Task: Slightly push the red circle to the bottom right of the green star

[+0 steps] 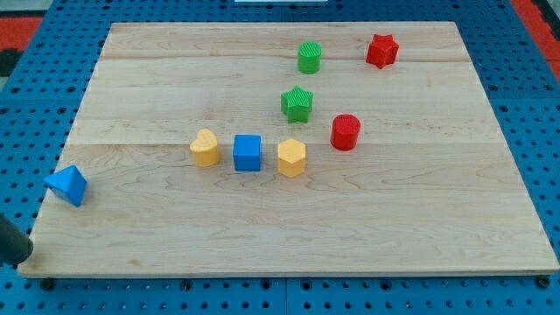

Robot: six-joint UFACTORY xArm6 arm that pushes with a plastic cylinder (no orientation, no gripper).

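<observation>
The red circle (346,132) stands on the wooden board, just to the lower right of the green star (297,104), with a small gap between them. My tip (19,259) shows as a dark rod end at the view's bottom left corner, by the board's left edge. It is far from both blocks and touches none. The nearest block to it is the blue triangle (67,185).
A green circle (309,58) and a red star (381,51) sit near the view's top. A yellow heart (205,148), a blue cube (248,152) and a yellow hexagon (291,158) form a row left of the red circle. The board (437,219) lies on blue pegboard.
</observation>
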